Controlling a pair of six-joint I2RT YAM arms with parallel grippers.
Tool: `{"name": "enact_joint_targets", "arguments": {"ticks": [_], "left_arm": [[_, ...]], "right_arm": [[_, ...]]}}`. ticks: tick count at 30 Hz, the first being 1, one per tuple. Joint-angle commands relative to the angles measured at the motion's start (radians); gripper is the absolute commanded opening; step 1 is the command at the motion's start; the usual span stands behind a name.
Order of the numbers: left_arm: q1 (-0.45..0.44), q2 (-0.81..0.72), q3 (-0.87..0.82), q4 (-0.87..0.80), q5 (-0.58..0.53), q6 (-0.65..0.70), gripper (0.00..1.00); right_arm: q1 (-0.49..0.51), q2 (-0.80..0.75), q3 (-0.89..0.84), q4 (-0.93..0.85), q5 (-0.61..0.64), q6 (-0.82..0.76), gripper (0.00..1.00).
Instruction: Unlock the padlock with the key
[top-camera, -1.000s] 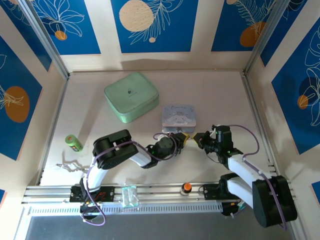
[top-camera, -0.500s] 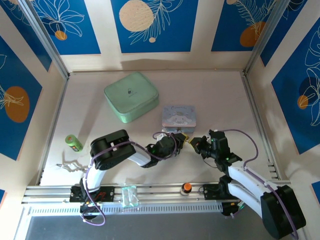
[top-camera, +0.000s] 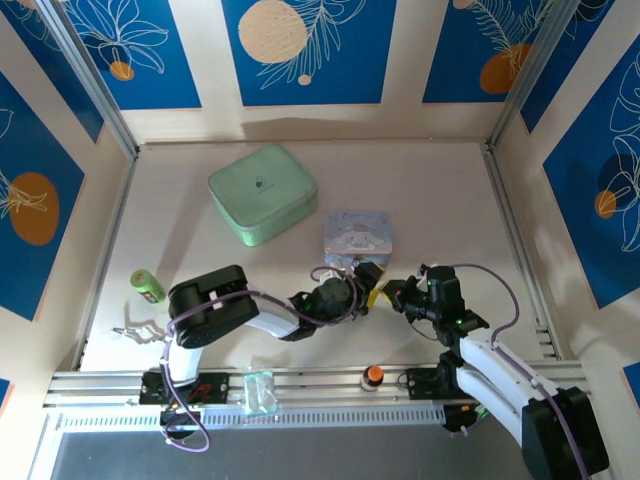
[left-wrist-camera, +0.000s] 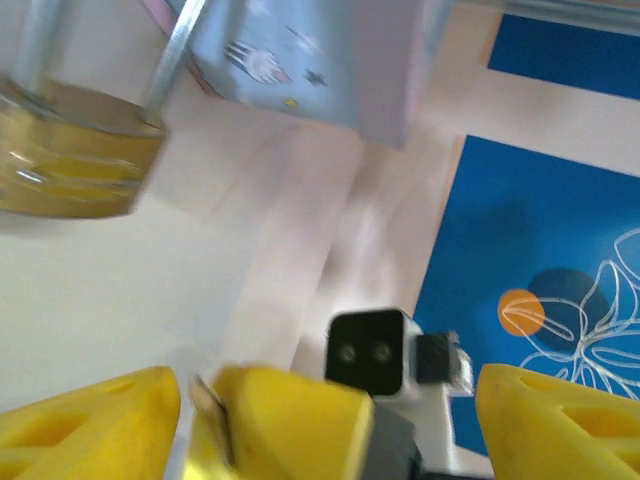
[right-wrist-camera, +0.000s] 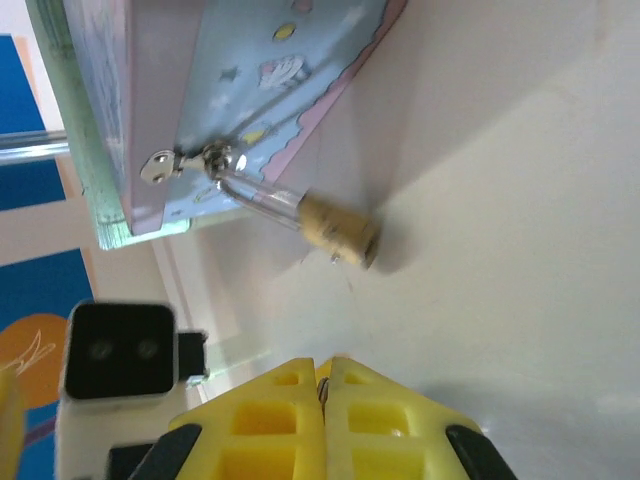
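Hanging off the tin (right-wrist-camera: 250, 90), the padlock (right-wrist-camera: 338, 228) faces wide, empty left jaws (right jaws pinch key (left-wrist-camera: 207, 398)).

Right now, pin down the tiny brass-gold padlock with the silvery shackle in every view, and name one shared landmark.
Top external: too small to make out, by the near edge of the pale blue cartoon-printed tin.
Left wrist: the padlock, upper left, blurred.
Right wrist: centre, shackle hooked through the tin's latch.
Shared landmark: that tin.
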Motion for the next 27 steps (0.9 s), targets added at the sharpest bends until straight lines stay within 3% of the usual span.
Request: {"name": "enact_joint_targets", "arguments": {"ticks": [1, 4, 8, 11, 13, 15, 20, 25, 27], "left_arm": [[-0.002, -0.036, -0.029, -0.004, -0.008, 0.013, 0.78], [-0.002, -0.039, -0.042, 0.011, -0.012, 0.014, 0.68], [0.000, -0.065, -0.060, -0.032, -0.038, 0.043, 0.42], [0.004, -0.089, -0.069, -0.087, -0.056, 0.062, 0.37], [0.005, -0.085, -0.074, -0.074, -0.057, 0.054, 0.25], [0.005, -0.074, -0.073, -0.035, -0.056, 0.059, 0.21], [0.005, -0.071, -0.072, -0.030, -0.041, 0.055, 0.00], [0.011, -0.102, -0.083, -0.054, -0.038, 0.094, 0.00], [0.021, -0.121, -0.086, -0.072, -0.021, 0.133, 0.00]], "right_arm": [[-0.007, -0.030, -0.004, -0.044, -0.063, -0.026, 0.00], [0.006, -0.049, 0.015, -0.052, -0.071, -0.014, 0.00], [0.040, -0.078, 0.028, -0.071, -0.062, 0.011, 0.00], [0.063, -0.101, 0.029, -0.087, -0.051, 0.022, 0.00], [0.073, -0.104, 0.025, -0.079, -0.051, 0.033, 0.00], [0.082, -0.104, 0.021, -0.066, -0.051, 0.041, 0.00], [0.093, -0.104, 0.029, -0.068, -0.052, 0.041, 0.00], [0.091, -0.095, 0.048, -0.039, -0.091, -0.007, 0.01], [0.067, -0.087, 0.081, -0.061, -0.137, -0.057, 0.44]]}}
